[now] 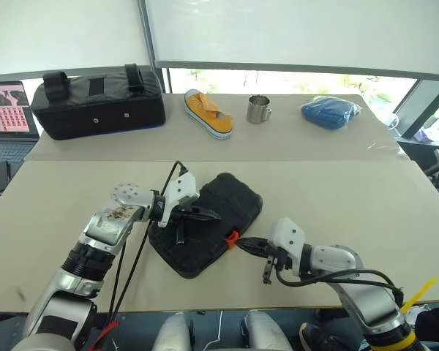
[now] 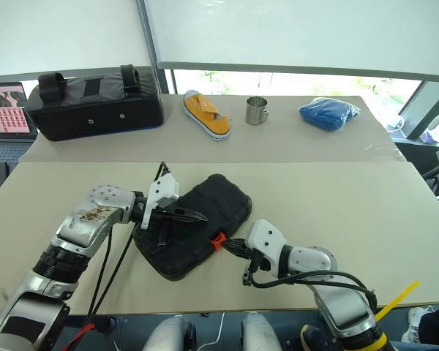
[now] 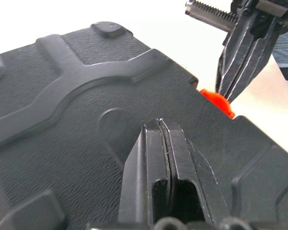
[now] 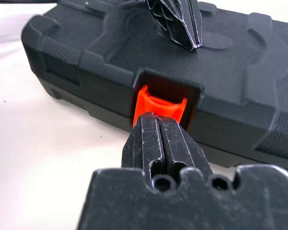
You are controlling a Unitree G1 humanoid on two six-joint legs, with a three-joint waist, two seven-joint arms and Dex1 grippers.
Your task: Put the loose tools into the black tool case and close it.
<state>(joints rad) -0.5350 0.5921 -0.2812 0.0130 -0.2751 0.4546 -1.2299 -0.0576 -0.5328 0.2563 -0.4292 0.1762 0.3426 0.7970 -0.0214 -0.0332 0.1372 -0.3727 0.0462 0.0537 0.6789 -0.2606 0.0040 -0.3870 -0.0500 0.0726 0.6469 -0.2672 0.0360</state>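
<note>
I have the black tool case (image 1: 208, 223) lying flat on the near part of the table (image 1: 336, 183), lid down, and I see no loose tools anywhere on the tabletop around it. So I judge the packing part finished, though I cannot look inside the case to confirm what went in. What is left, as I read it, is the orange latch (image 1: 232, 238) on the case's edge facing my right arm.

My left claw (image 1: 208, 215) is clenched with nothing between its fingers, and it rests tip-down on the lid, near the middle of the textured top. I take that as a hold-down to keep the halves together. My right claw (image 4: 159, 128) is also clenched and empty. Its closed tips sit right at the latch, touching or just short of it; the right wrist view puts them against the lower lip of the orange tab in its recess.

Whether the latch is already snapped home I cannot tell. The tab looks slightly raised within its notch, so I suspect one more push is needed. If the seam along that edge is fully shut, that push should finish the job.

Further back on the table sit a black fabric bag (image 1: 95, 102), a yellow shoe (image 1: 208, 113), a steel mug (image 1: 258, 109) and a blue bundle (image 1: 329, 112), all well apart from the case and no concern of mine.
</note>
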